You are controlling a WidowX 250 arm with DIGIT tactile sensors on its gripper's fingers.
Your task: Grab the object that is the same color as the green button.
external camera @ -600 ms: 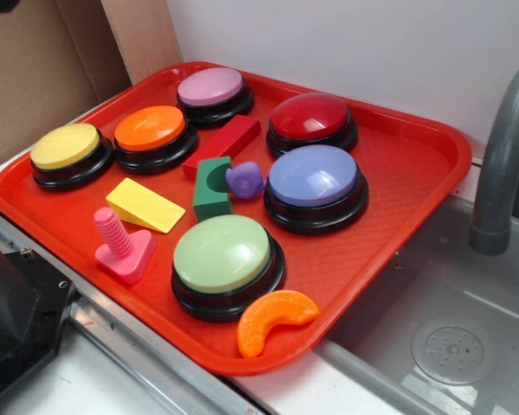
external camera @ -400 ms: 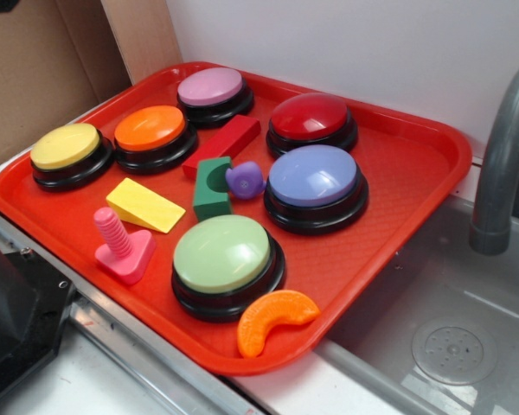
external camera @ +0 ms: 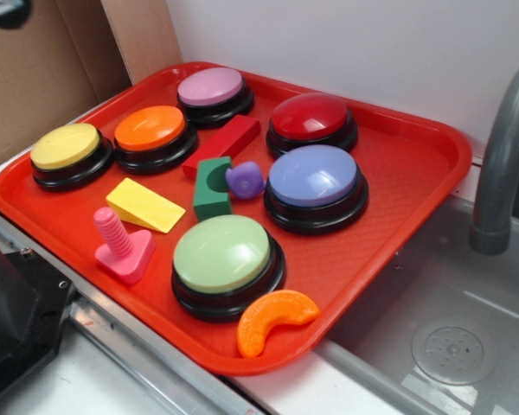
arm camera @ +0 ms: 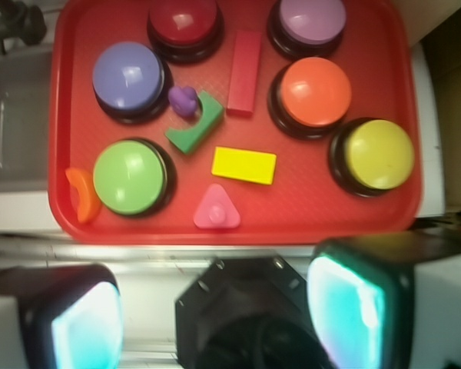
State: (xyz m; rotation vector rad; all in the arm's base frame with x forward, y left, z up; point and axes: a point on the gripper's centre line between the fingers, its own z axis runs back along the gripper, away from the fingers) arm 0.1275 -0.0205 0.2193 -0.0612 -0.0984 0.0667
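I'm moving, high up and still short of the red plastic tray. In the wrist view the gripper shows two pads spread wide apart with nothing between them, well short of the tray's near rim.

Target is the small dark green rectangular block with a semicircular notch. Landmark is the large pale-green domed button on a black base, and the block sits just behind it, towards the back wall. Relative to the same button:
- the purple duck-like toy is behind it, touching or nearly touching the block's notched side
- the yellow wedge is to its left, near the block but apart
- the red bar is further behind, past the block.

My read on handling: the block looks like rigid painted wood or plastic, so light, stiff and not fragile. The faces look smooth and may slip under a shallow pinch. I'd close across the two long flat sides and stay off the notch, where the pads would seat on a curve. The purple toy crowds one side, so I'd expect finger clearance to be tight there.

The tray is the only container. It also holds five other buttons, yellow, orange, pink-lavender, dark red and lavender-blue. A pink screw-shaped peg sits left of the green button, and an orange crescent just in front of it.
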